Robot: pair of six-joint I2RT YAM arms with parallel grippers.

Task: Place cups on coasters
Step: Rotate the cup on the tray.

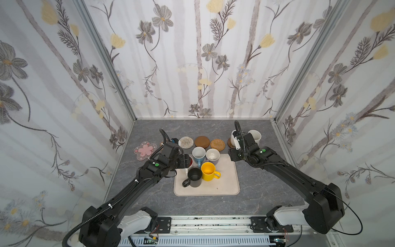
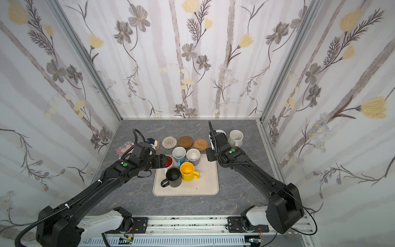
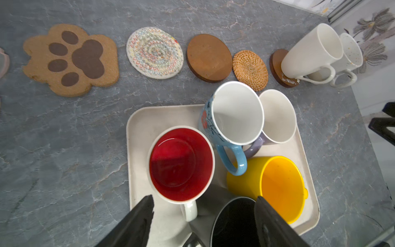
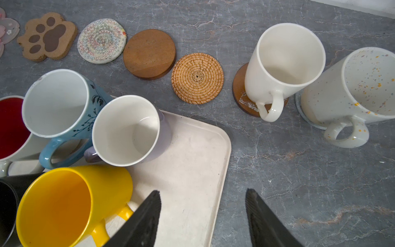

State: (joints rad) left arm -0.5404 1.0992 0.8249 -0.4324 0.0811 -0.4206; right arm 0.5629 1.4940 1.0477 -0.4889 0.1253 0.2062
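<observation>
The grey marbled tabletop point(image 1: 267, 192) carries a beige rectangular tray point(image 1: 226, 184) at its centre, with a row of coasters along the tray's far side. The left tool point(image 3: 205, 198) hangs over the tray's far left corner. Its fingers stand apart and clamp nothing; in the left wrist view the handle of the white mug with red inside point(image 3: 181, 164) and the rim of the black mug point(image 1: 194, 177) show between them. The right tool point(image 4: 203, 191) hangs over the tray's far right corner and the tabletop beside it, fingers likewise apart and holding nothing. Five mugs stand upright on the tray. The red-lined mug is at the far left. The light blue mug point(image 1: 198, 155) and the lavender mug point(image 1: 213, 157) stand close side by side along the far edge. The black mug and the yellow mug point(image 1: 208, 171) stand just in front of them, the yellow handle pointing to the robot's right. Two mugs stand off the tray at the far right: the plain cream-white mug point(image 4: 284, 62) on the glossy brown disc point(image 4: 239, 92), and the speckled cream-white mug point(image 4: 352, 89) on the grey knitted coaster point(image 4: 303, 117). From left to right, the pink blossom coaster point(image 1: 145, 149), brown paw coaster point(image 3: 72, 59), whitish woven coaster point(image 1: 186, 142), wooden disc point(image 1: 202, 141) and woven rattan coaster point(image 1: 217, 144) lie uncovered.
</observation>
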